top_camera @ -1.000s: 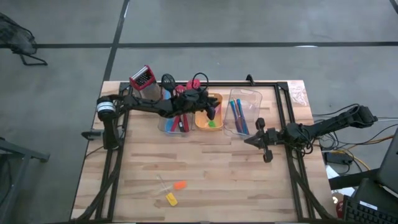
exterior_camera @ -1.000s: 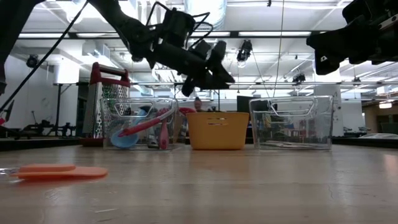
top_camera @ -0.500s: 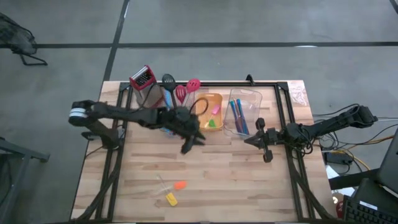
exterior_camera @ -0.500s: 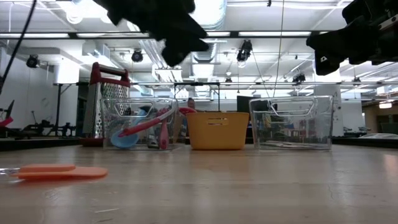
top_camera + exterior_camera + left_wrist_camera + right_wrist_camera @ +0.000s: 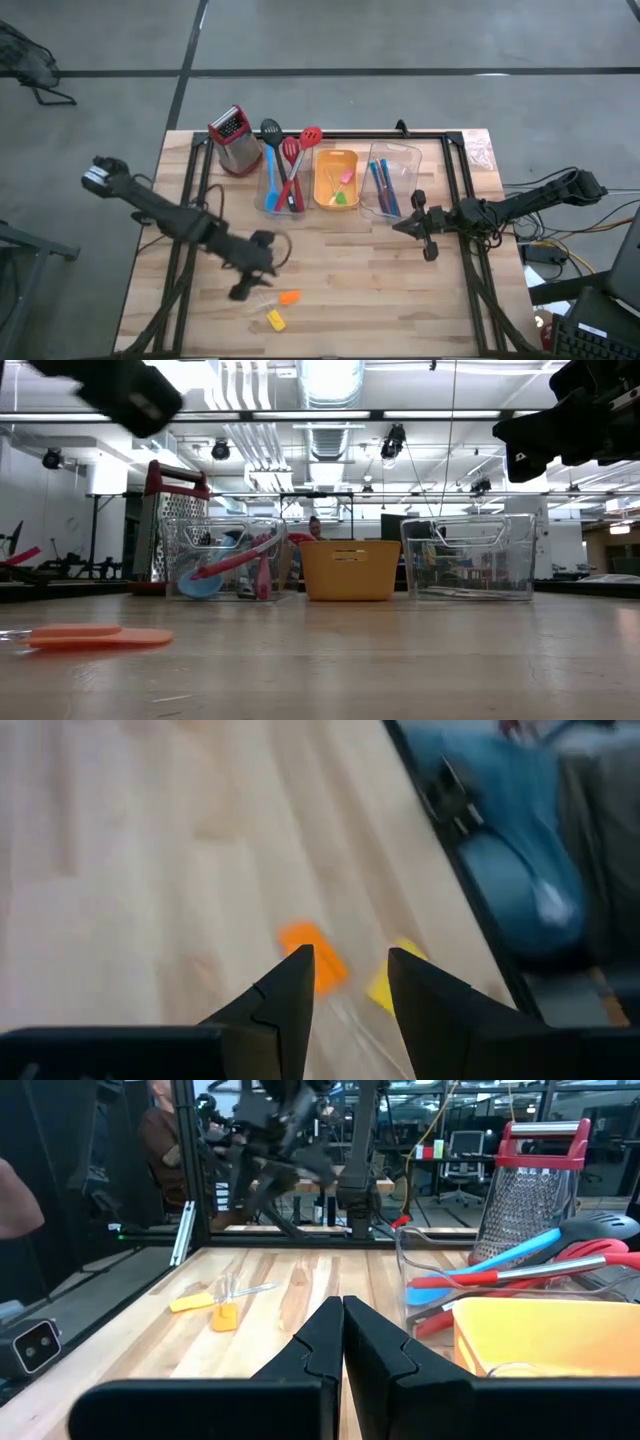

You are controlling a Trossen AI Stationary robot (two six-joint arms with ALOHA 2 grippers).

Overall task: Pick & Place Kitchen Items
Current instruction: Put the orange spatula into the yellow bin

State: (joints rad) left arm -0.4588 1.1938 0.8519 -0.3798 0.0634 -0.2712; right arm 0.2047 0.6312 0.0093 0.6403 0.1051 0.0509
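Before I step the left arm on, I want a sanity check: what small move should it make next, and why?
Probably lower the left tool onto the orange piece. The left wrist view shows its open fingers framing that piece, with the yellow piece beside it, both loose on the wooden table, away from the orange tray.

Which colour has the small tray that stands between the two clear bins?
The small tray is orange-yellow; the low view shows it best.

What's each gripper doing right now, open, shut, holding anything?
Left gripper: open, empty, above the small orange piece and small yellow piece on the wooden table.
Right gripper: shut, empty.
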